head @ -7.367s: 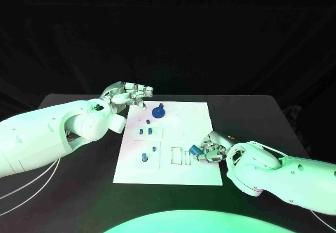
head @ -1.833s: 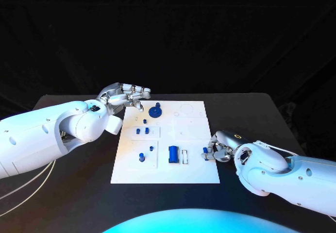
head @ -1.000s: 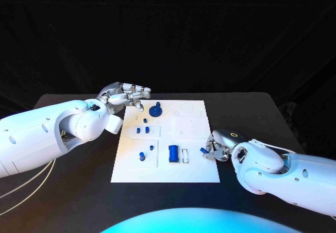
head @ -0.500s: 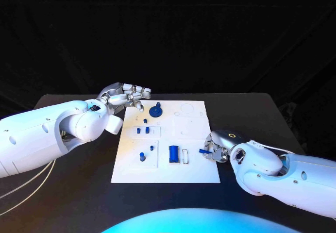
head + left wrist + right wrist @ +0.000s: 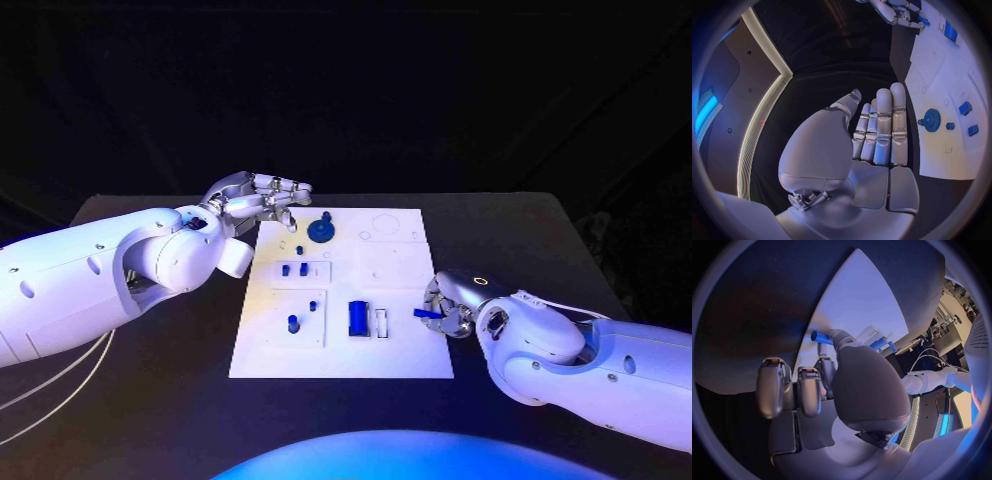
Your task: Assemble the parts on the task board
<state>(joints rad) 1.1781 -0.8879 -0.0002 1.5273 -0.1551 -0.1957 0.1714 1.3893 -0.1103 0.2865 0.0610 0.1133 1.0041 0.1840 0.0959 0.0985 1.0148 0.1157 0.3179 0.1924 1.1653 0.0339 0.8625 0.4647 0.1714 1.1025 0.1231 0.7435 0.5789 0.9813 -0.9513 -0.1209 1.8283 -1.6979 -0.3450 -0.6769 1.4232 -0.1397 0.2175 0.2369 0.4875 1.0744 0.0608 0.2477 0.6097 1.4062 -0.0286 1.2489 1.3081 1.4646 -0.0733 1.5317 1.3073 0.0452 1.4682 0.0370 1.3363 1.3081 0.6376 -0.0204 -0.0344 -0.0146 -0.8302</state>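
Note:
The white task board lies in the middle of the black table. On it are a blue gear with a knob, two small blue pieces, a blue peg and a blue block beside a white slot. My right hand is at the board's right edge and pinches a small blue part; the right wrist view shows this part sticking out from the fingertips. My left hand hovers at the board's far left corner, fingers straight, holding nothing.
The black table has free room on both sides of the board. In the left wrist view the gear lies on the board just beyond my fingers, and my right hand is far off.
The blue block the right hand carried now lies on the board beside the slot. That hand has moved to the right edge and holds a small blue part. The left hand has stayed.

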